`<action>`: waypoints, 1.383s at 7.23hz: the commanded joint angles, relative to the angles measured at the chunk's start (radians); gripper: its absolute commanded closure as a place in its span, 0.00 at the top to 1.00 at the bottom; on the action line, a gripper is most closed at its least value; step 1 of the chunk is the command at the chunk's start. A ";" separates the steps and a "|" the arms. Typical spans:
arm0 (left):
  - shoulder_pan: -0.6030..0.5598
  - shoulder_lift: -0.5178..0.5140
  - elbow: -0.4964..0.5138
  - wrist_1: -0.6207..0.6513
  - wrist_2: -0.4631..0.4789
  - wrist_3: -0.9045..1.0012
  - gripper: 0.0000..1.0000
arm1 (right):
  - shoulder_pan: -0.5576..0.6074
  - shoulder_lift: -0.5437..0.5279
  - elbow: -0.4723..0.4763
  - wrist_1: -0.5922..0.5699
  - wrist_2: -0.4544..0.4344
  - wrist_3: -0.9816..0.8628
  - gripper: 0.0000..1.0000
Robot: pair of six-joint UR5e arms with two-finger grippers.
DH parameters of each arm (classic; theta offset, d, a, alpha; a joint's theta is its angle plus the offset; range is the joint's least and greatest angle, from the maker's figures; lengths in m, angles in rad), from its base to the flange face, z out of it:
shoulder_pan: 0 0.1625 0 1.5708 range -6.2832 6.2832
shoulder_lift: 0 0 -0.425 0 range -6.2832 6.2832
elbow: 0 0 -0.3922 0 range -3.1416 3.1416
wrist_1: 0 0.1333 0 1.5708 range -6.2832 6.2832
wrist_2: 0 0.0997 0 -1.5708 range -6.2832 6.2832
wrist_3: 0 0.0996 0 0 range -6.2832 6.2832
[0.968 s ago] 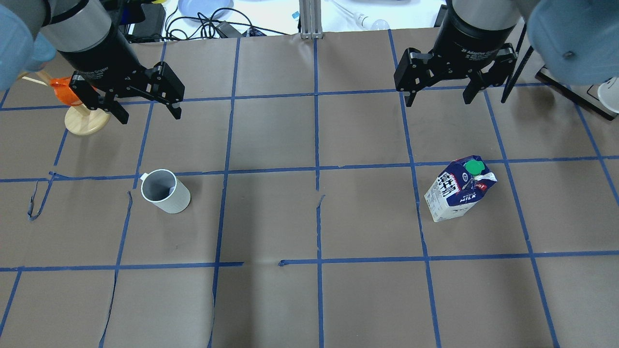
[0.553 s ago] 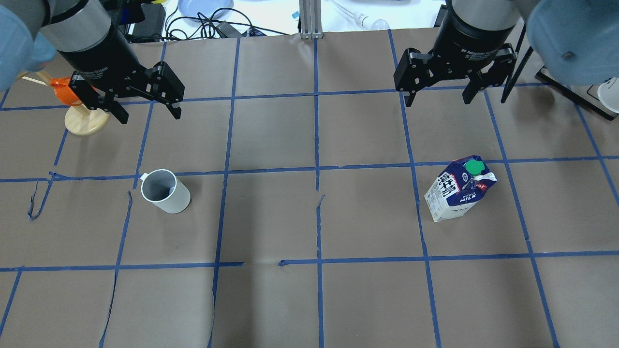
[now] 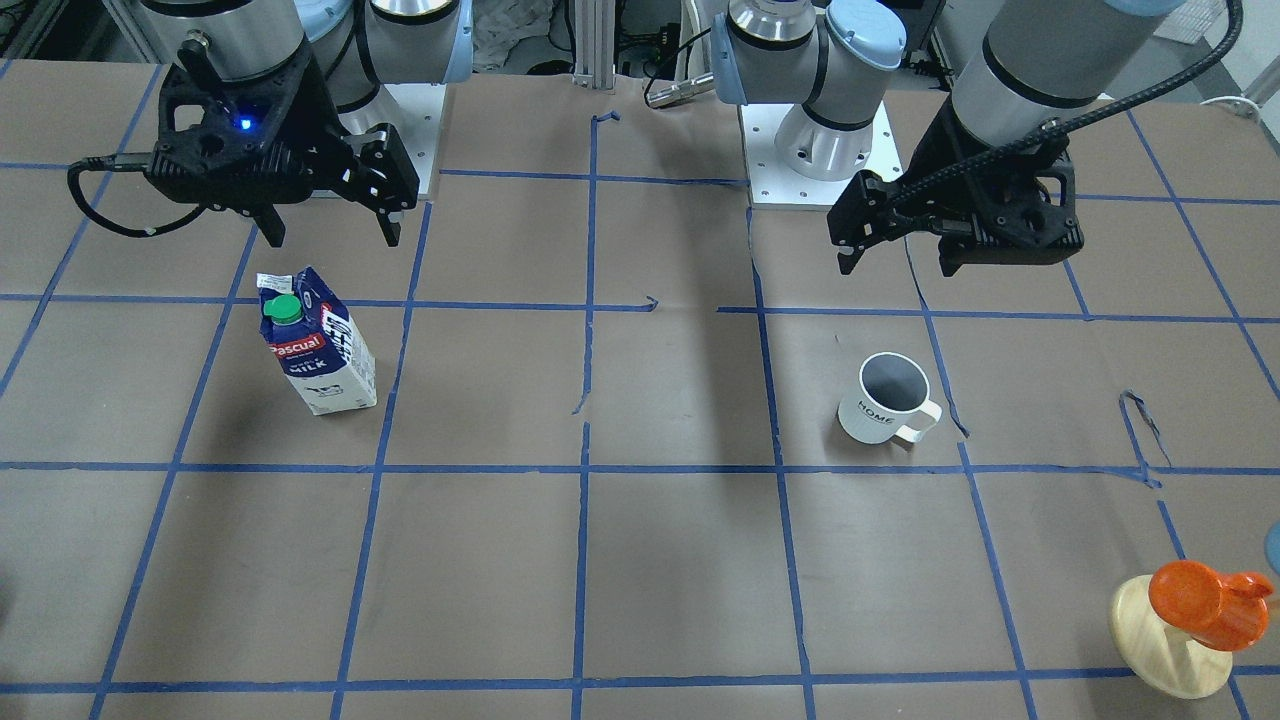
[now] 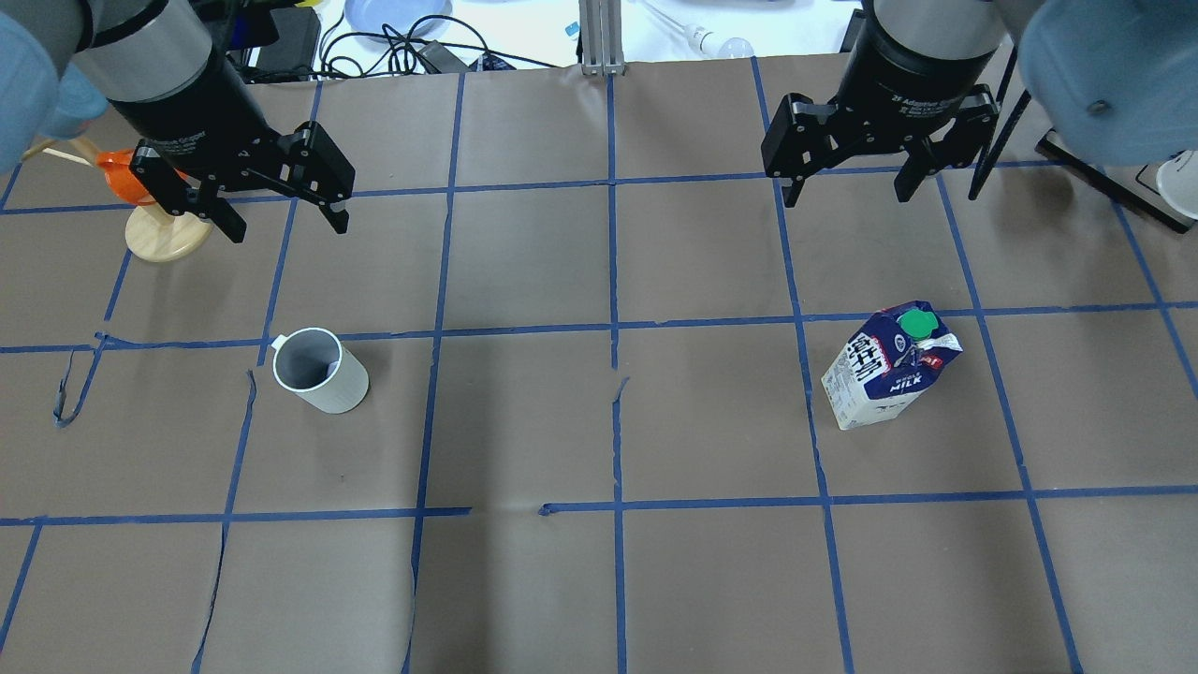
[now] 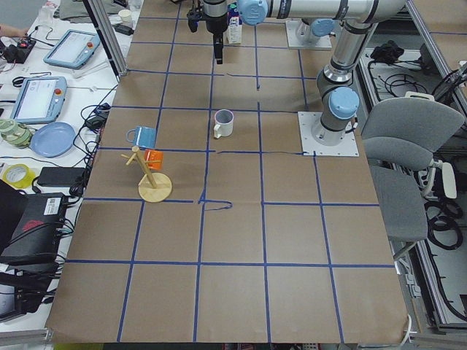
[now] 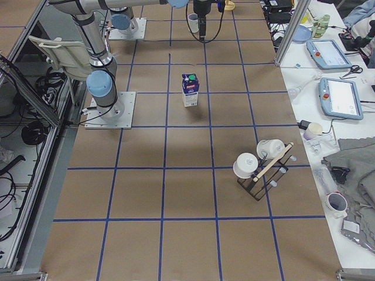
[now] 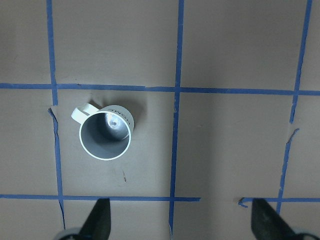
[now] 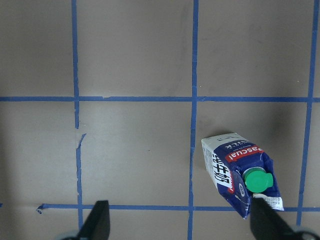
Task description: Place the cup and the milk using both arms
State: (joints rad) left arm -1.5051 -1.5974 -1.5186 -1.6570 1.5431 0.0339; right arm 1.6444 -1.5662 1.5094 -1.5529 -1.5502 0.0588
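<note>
The white cup (image 4: pixel 321 373) stands upright on the brown paper, its "HOME" lettering facing the front-facing view (image 3: pixel 885 398). My left gripper (image 4: pixel 287 225) hangs open above the table, short of the cup; its wrist view shows the cup (image 7: pixel 106 134) ahead of the open fingertips (image 7: pixel 100 220). The blue and white milk carton (image 4: pixel 887 370) with the green cap stands upright (image 3: pixel 318 345). My right gripper (image 4: pixel 848 197) hangs open and empty, short of the carton, which shows in its wrist view (image 8: pixel 240 172).
An orange cup on a pale wooden stand (image 4: pixel 164 225) sits just behind my left gripper, at the table's left edge. A rack with white cups (image 6: pixel 261 167) stands at the right end. Cables and a blue plate (image 4: pixel 384 14) lie beyond the far edge.
Both grippers have stayed where they were. Cup and milk have not moved. Both grippers stay open.
</note>
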 commanded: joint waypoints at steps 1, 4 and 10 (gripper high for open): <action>0.002 0.005 0.000 -0.006 0.000 0.006 1.00 | 0.000 0.000 0.000 0.001 0.004 -0.001 1.00; 0.131 -0.024 -0.040 0.020 -0.003 0.014 1.00 | 0.000 0.000 0.000 0.004 0.001 -0.001 1.00; 0.292 -0.128 -0.417 0.450 -0.005 0.018 1.00 | 0.000 0.000 0.002 0.007 -0.001 -0.001 1.00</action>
State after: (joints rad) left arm -1.2163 -1.6923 -1.9173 -1.2269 1.5357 0.0567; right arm 1.6444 -1.5661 1.5109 -1.5464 -1.5496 0.0583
